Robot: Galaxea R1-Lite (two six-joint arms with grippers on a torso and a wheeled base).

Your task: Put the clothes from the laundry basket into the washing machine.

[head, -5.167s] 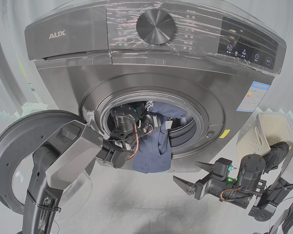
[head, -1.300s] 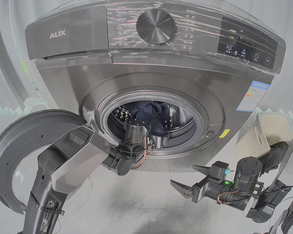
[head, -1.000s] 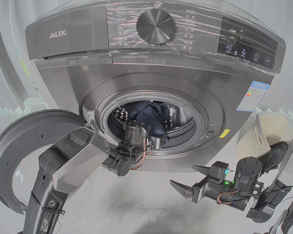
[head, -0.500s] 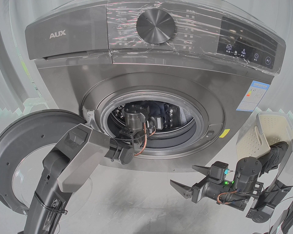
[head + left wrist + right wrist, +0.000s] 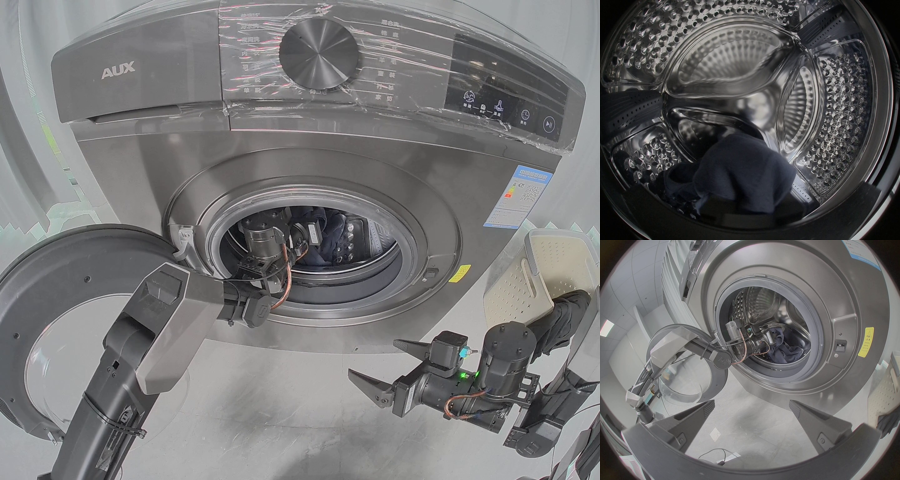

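Clothes: a dark blue garment (image 5: 787,352) lies bunched on the lower wall of the drum (image 5: 843,93), wholly inside the washing machine (image 5: 187,156).

Left gripper (image 5: 314,234): reaches in through the door opening and has its fingers in the garment. It is nearly closed. In the left wrist view the garment (image 5: 740,175) fills the near, low part of the drum, with perforated steel around it.

Right gripper (image 5: 375,359): fingers wide apart and holding nothing. It hangs low in front of the machine, above the floor (image 5: 281,400), below and to the right of the door opening and well apart from the garment. The right wrist view shows both dark fingers (image 5: 693,418) spread, pointing toward the opening.

Door (image 5: 62,269): round, with a glass centre, swung fully open to the left of the opening.

Laundry basket (image 5: 550,262): white perforated plastic, standing to the right of the machine. A dark cloth (image 5: 565,319) lies at its lower edge, near the right arm.
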